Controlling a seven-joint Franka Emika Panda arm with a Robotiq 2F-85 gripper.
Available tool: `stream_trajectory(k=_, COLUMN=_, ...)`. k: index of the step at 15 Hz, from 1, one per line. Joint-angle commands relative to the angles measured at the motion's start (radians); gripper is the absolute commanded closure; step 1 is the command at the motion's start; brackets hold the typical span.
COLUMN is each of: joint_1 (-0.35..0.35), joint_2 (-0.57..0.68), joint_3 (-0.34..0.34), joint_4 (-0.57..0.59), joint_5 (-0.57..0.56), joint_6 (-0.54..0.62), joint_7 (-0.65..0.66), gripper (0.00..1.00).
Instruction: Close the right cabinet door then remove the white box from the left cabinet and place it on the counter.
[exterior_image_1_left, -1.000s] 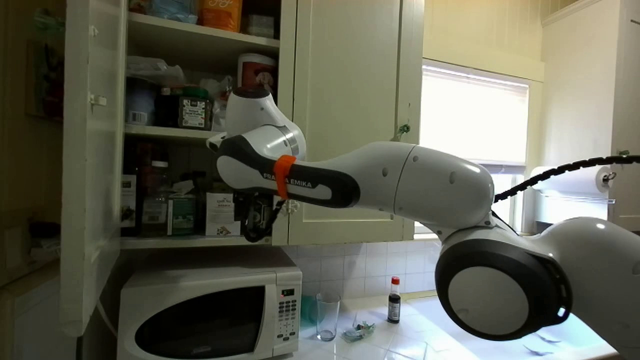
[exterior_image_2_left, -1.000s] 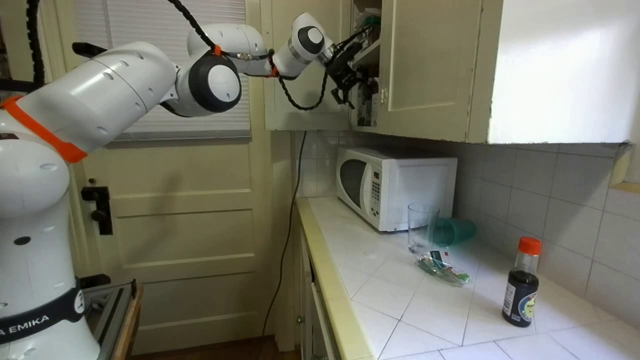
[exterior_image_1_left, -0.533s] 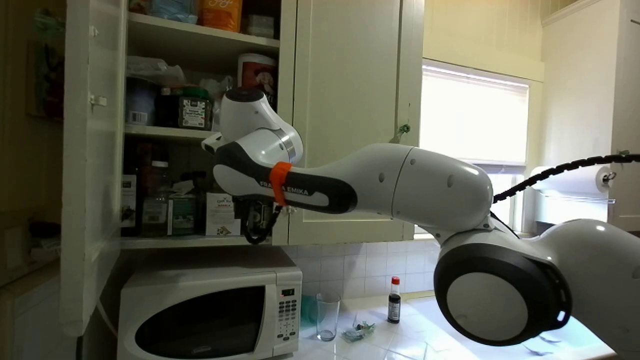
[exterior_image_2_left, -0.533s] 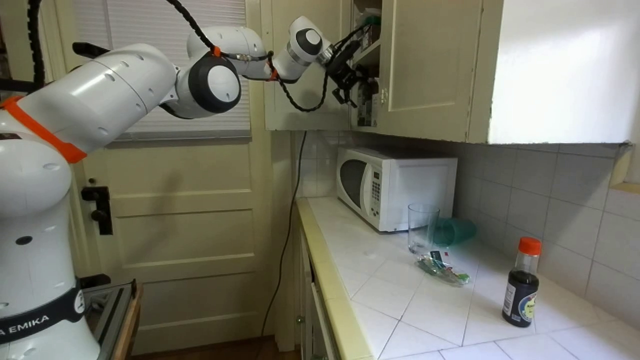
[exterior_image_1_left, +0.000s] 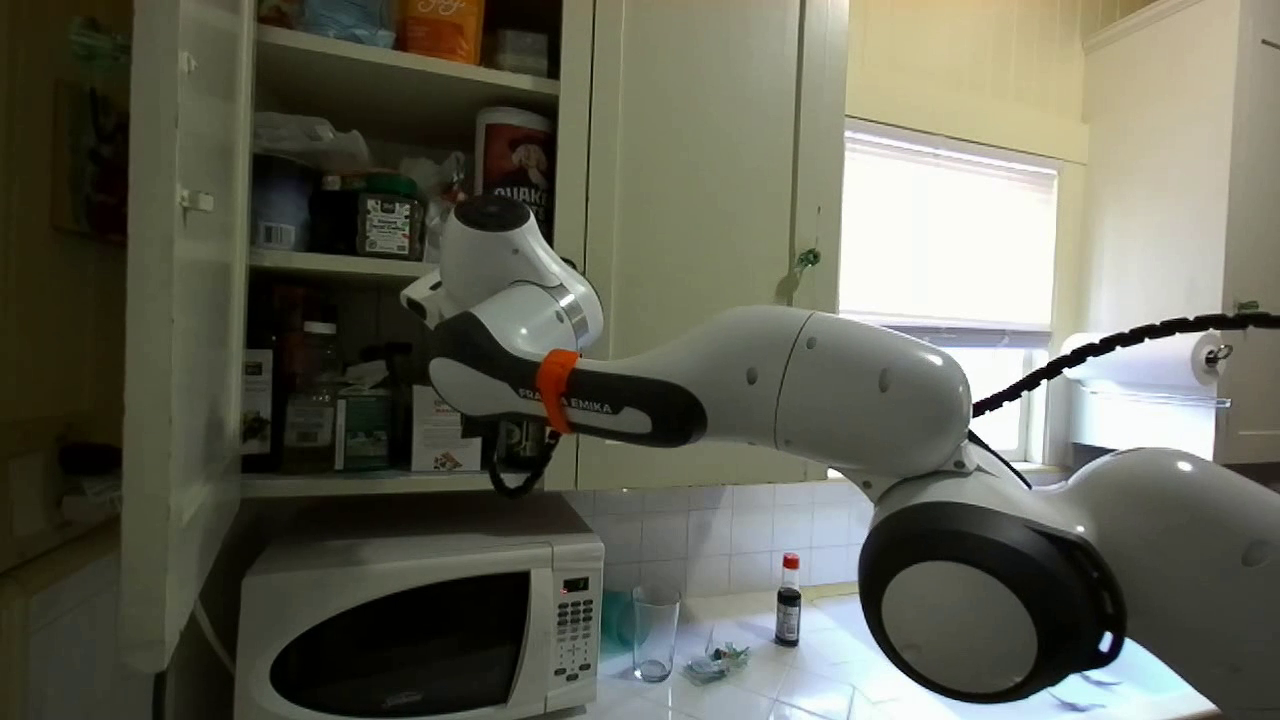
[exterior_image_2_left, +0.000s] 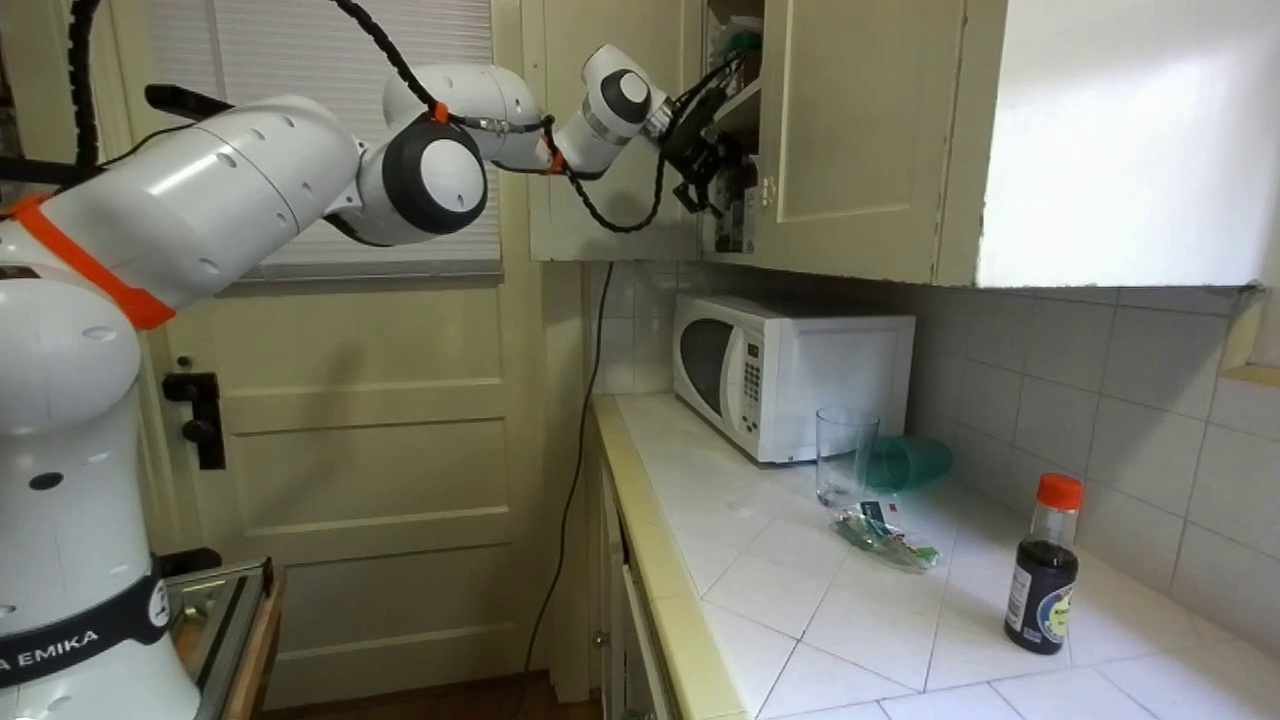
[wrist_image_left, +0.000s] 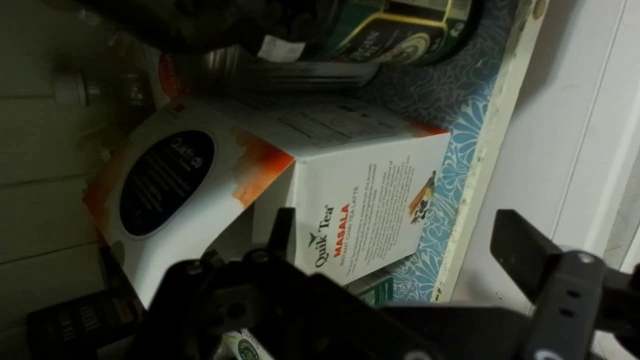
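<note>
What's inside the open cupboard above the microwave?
The open cupboard holds a green-lidded jar, an orange package, a white tea box and more. The robot's arm hides part of the cupboard; much farther back is hidden or too dark to tell.

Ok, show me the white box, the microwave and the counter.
White box (wrist_image_left: 369, 210), wrist view, side printed MASALA.
Microwave (exterior_image_2_left: 825, 365), in an exterior view, side wall.
Counter (exterior_image_2_left: 850, 620), in an exterior view, tiled top.
</note>
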Motion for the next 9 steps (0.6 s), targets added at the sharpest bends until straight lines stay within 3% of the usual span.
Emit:
stream_trajectory(k=1, joint_1=-0.007, joint_2=0.034, joint_3=-0.009, joint_4=0.022, joint_5=-0.012, joint_6=0.068, joint_7=-0.009, gripper=0.0)
stream_trajectory(k=6, joint_1=-0.007, joint_2=0.049, joint_3=-0.034, joint_4=0.024, joint_5=-0.026, joint_6=0.146, joint_7=-0.011, gripper=0.0)
stream_trajectory(k=9, joint_1=-0.013, joint_2=0.045, joint_3=-0.038, joint_4=0.011, joint_5=-0.016, joint_6=0.112, joint_7=-0.002, gripper=0.0)
